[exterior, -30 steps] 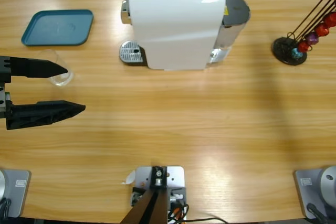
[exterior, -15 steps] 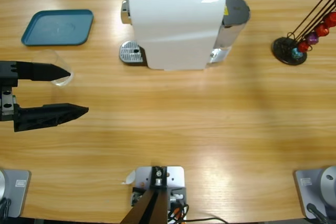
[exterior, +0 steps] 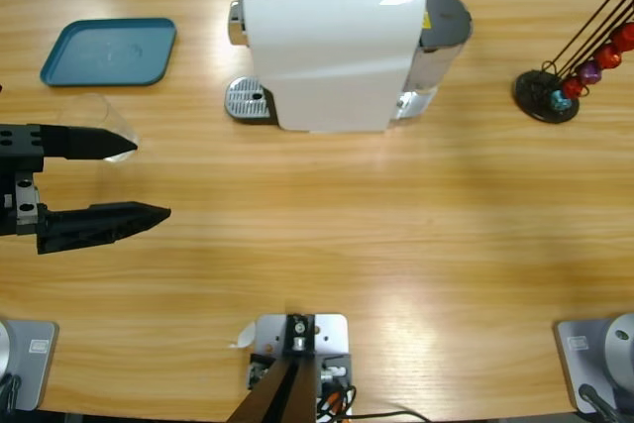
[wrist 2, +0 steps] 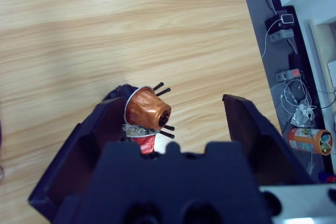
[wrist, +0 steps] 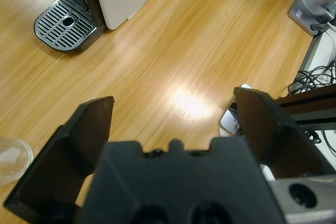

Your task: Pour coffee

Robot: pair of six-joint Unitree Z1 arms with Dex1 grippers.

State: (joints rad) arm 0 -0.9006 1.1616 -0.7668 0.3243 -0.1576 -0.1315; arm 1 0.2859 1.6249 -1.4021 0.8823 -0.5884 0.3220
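The white coffee machine (exterior: 332, 42) stands at the table's far middle, its round metal drip tray (exterior: 248, 101) at its left foot. A clear glass cup (exterior: 99, 111) stands on the table at the left. My left gripper (exterior: 149, 177) is open beside it, and one jaw crosses the cup's near edge. In the left wrist view the glass cup (wrist: 10, 158) lies outside the jaw, not between my left gripper's (wrist: 176, 108) jaws, and the drip tray (wrist: 65, 22) is ahead. My right gripper (wrist 2: 173, 108) is open above an orange capsule (wrist 2: 148, 109) on a black rack.
A teal tray (exterior: 109, 52) lies at the far left. The black capsule rack (exterior: 550, 96), with red, purple and blue capsules on slanted rods, stands at the far right. The right arm barely shows in the high view. Floor and cables lie past the table edge (wrist 2: 247, 35).
My left gripper has come down a little, so its far jaw now crosses the glass cup lower down. Nothing else has moved.
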